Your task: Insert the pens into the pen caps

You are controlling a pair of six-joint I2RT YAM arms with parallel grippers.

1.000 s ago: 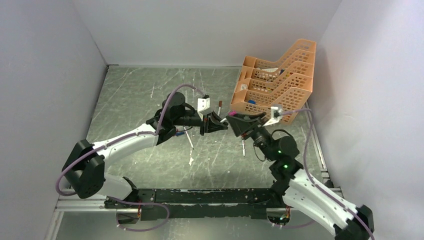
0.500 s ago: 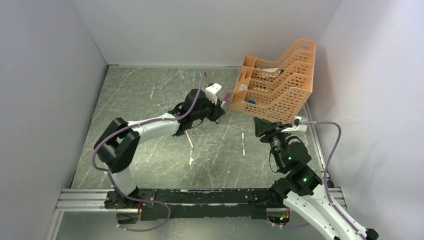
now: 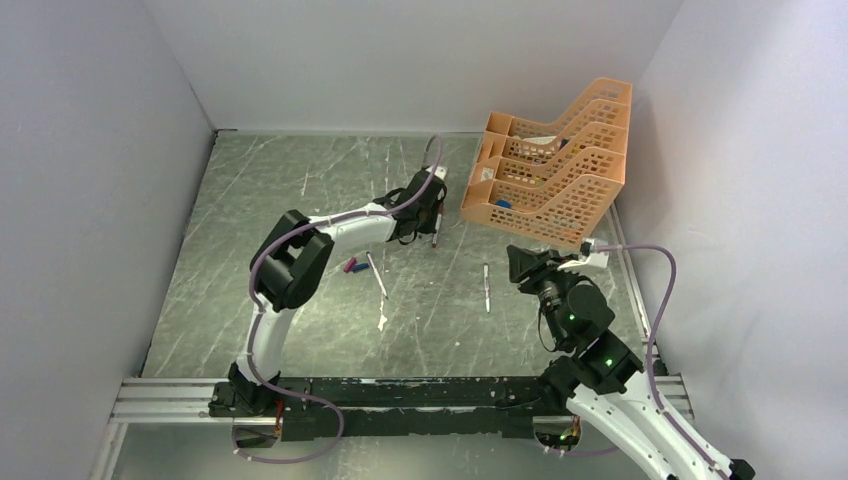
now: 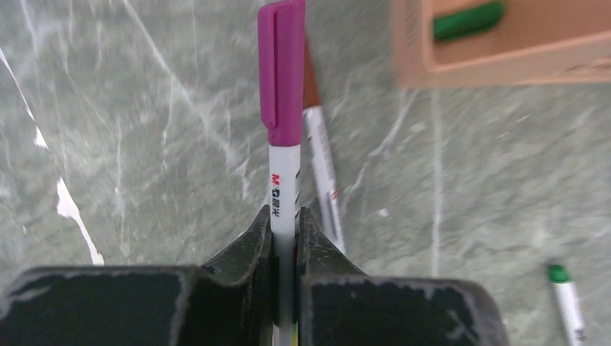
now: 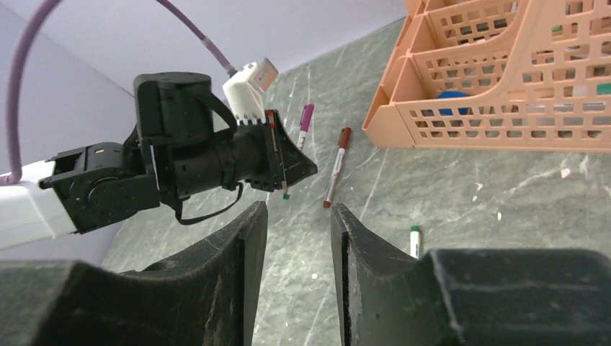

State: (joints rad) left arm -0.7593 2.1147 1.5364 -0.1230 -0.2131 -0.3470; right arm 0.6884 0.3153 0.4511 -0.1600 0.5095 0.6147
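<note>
The magenta-capped pen point(image 4: 285, 184) had been lowered toward the worktop. It was carried by the left tool point(image 4: 285, 227), whose fingers were clamped on its white barrel. A brown-capped pen point(image 4: 322, 166) lay on the worktop close by. The right tool point(image 5: 297, 231) had drawn back to the right, jaws apart and holding nothing.

The left gripper point(image 4: 286, 225) reaches far forward (jaws clamped); right gripper point(image 5: 297, 216) hangs half-open.
</note>
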